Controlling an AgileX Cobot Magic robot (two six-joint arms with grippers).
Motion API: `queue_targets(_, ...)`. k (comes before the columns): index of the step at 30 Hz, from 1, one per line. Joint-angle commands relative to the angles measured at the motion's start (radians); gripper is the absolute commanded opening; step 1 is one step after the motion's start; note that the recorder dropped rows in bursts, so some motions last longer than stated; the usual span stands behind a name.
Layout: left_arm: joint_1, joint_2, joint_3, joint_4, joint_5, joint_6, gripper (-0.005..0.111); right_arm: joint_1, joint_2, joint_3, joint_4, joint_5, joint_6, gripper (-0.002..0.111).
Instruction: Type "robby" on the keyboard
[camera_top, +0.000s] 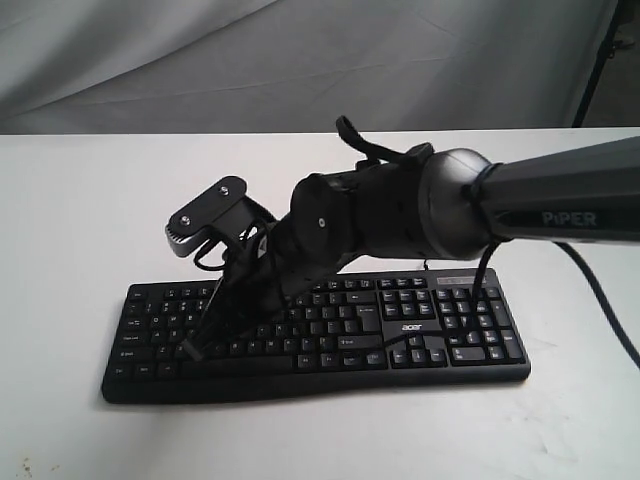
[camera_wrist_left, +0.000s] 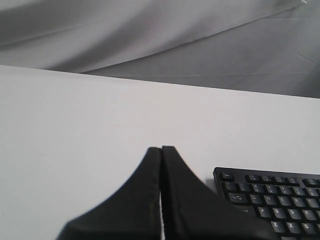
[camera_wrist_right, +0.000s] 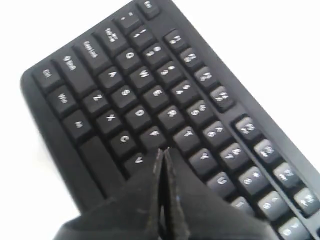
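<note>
The black keyboard (camera_top: 455, 335) with a white "acer" logo lies across the white table (camera_top: 70, 220). My right arm reaches in from the right over its left-middle keys. In the right wrist view the right gripper (camera_wrist_right: 163, 151) is shut with nothing in it. Its joined tips sit just over the keyboard (camera_wrist_right: 125, 95) around the F, G and V keys; whether they touch a key I cannot tell. My left gripper (camera_wrist_left: 161, 148) is also shut and holds nothing. It hovers over bare table, with the keyboard's Esc corner (camera_wrist_left: 226, 176) off to one side. The left arm does not show in the exterior view.
The right arm's black gripper hides some of the left-middle keys. A loose black arm cable (camera_top: 600, 300) hangs at the right. Grey cloth (camera_top: 300, 60) backs the table's far edge.
</note>
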Motion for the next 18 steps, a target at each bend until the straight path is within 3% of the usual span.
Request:
queue_targets(1, -0.003, -0.004, 0.005, -0.009, -0.002, -0.003, 0.0, -0.029, -0.008, -0.003, -0.013, 0.013, 0.009, 0.0)
queue_targets(18, -0.003, -0.004, 0.005, -0.009, -0.002, -0.003, 0.0, -0.063, 0.057, -0.008, 0.016, -0.091, -0.004, 0.0)
